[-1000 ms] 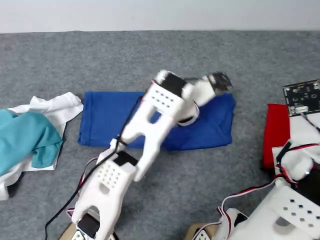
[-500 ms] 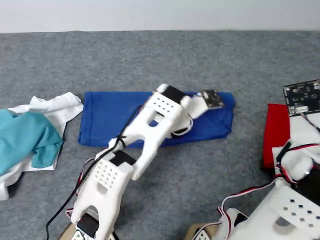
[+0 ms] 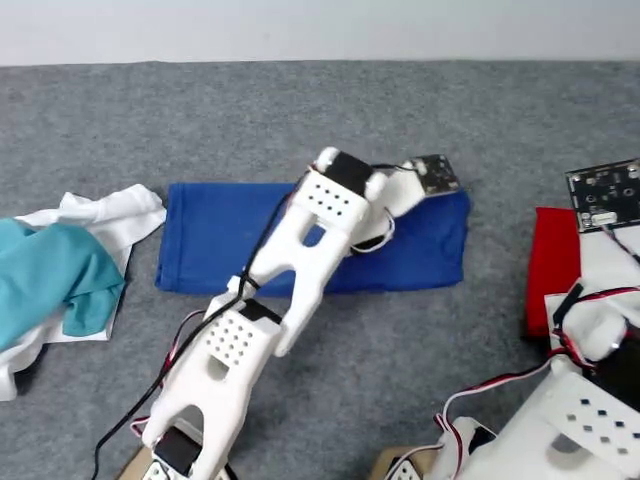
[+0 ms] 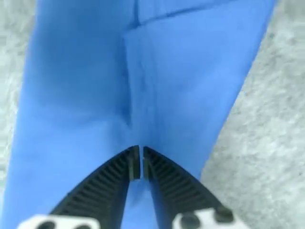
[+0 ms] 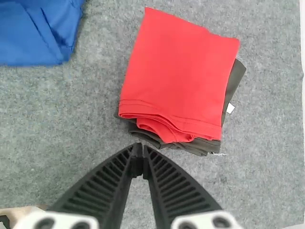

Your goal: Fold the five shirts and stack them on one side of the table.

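Blue shirt [image 3: 220, 235] lies folded lengthwise mid-frame; left hand [image 4: 136, 163], closed and seemingly empty, hovers low and could drag its fold open. Right hand [image 5: 139, 161] closed too.

I've got the flat shirt [image 3: 220, 240] lying mid-table [image 3: 400, 110], stretched side to side, with my left arm reaching across it from the near edge so the left gripper [image 4: 137, 164] sits above its right end. At the left edge there's the crumpled heap [image 3: 100, 220], one shirt [image 3: 55, 265] bundled on top of another, just beside the flat shirt's left end. On the right, apart from the flat shirt, the folded shirt [image 5: 178, 90] rests on a second folded shirt [image 5: 234, 90], and my right gripper [image 5: 139, 162] hangs over the table just beside that stack.
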